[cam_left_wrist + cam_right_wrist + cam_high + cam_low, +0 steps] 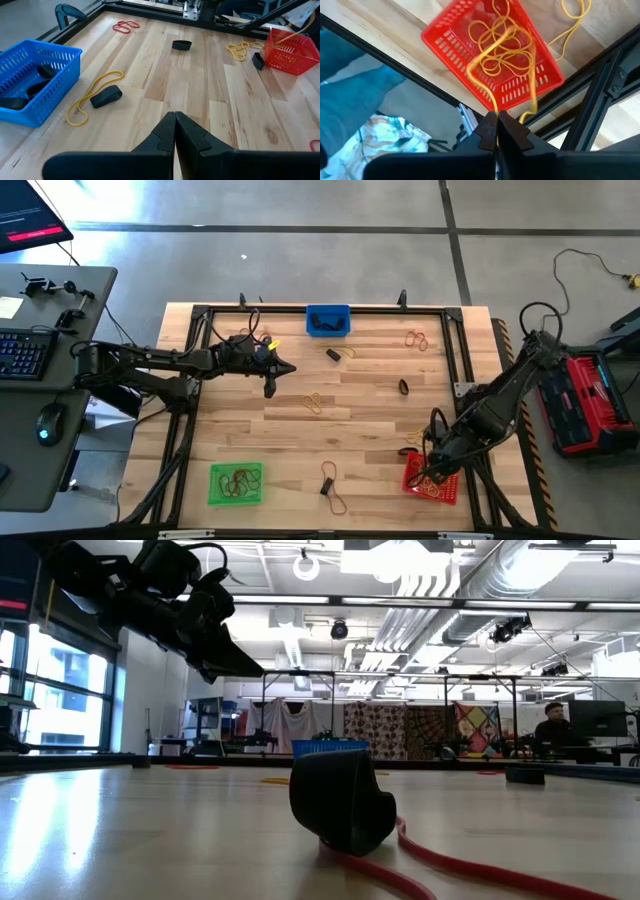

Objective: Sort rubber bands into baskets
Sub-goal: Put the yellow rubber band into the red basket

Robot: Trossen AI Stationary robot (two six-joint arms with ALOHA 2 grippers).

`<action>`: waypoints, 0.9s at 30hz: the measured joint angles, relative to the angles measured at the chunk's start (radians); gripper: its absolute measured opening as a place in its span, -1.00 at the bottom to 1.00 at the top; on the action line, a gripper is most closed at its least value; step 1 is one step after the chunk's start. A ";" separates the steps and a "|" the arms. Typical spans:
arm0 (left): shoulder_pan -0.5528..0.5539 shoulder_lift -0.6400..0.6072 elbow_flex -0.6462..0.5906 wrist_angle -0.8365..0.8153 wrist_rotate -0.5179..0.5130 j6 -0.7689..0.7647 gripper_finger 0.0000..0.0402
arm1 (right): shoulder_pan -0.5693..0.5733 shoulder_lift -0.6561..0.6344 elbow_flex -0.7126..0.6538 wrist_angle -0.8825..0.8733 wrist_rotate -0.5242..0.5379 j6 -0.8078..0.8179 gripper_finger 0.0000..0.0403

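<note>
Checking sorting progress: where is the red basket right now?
In the high view the red basket sits at the table's near right corner, under the right gripper, which is shut on a yellow rubber band.

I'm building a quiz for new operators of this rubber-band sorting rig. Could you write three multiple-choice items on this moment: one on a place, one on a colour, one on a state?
1. Where does the blue square plastic mesh basket stand on the wooden table?
A. middle of the far edge
B. near-left corner
C. near-right corner

2. What colour are the thin elastic bands lying in the red mesh basket?
A. black
B. yellow
C. reddish-brown

3. How is the right gripper?
A. wide open, empty
B. shut on a yellow band
C. shut on a black band

Answers:
1 A: the high view shows it at the middle of the table's far edge.
2 B: the right wrist view shows only yellow loops inside.
3 B: its fingers meet with a yellow loop rising from between them above the red basket.
</note>
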 joint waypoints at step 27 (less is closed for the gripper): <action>0.000 0.000 0.000 0.001 0.000 -0.010 -1.00 | -0.006 -0.002 -0.337 0.272 -0.004 -0.124 -1.00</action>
